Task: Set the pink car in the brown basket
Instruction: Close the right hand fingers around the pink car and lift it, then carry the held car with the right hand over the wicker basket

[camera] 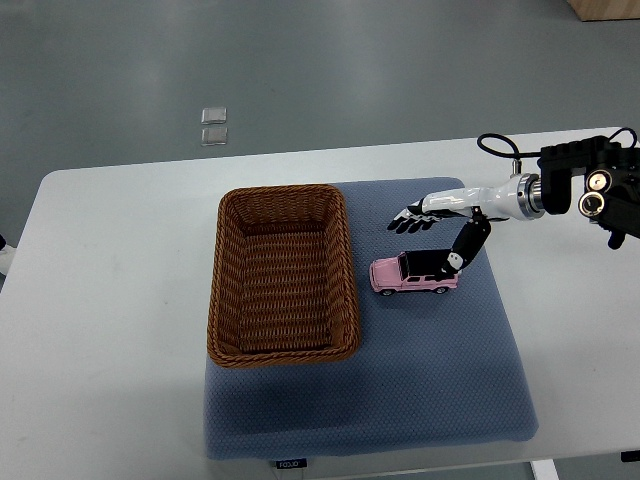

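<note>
A pink toy car (411, 275) with a dark roof lies on the blue mat (420, 390), just right of the brown wicker basket (222, 290). The basket holds nothing. My right hand (432, 228) reaches in from the right edge and hovers over the car. Its fingers (412, 217) are spread flat toward the basket, just behind the car. Its thumb (462, 250) points down and touches the car's right end. The hand does not close around the car. Only a small bit of the left hand shows, at the left edge.
The mat lies on a white table (110, 300). Two small clear squares (213, 125) lie on the grey floor beyond the table. The right arm's black wrist unit (600, 190) sits over the table's right edge.
</note>
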